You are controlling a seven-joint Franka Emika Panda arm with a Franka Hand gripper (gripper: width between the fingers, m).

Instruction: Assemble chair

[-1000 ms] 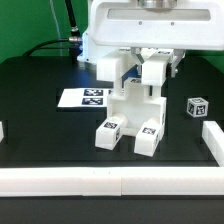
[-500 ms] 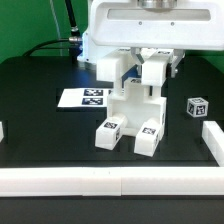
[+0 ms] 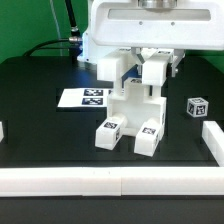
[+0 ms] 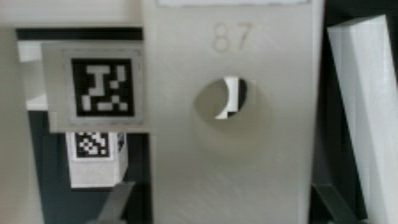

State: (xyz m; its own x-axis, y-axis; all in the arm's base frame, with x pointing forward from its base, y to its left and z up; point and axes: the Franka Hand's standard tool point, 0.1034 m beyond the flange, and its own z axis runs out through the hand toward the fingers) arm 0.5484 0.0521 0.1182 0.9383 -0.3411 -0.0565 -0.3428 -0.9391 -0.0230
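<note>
Your gripper [image 3: 152,72] is closed on the chair [image 3: 127,108] (stiff, light, probably slippery plastic); take it by the flat faces.

The chair [image 3: 128,112] stands on the bench [image 3: 40,150] directly under the hand [image 3: 152,72], with its top piece up between the fingers. On the exterior view's left of the hand, the marker board [image 3: 72,99] lies flat just beside the chair. A loose block [image 3: 198,106] sits apart on the exterior view's right. A rail [image 3: 110,182] runs across the bench on the camera's side of the hand.
</note>
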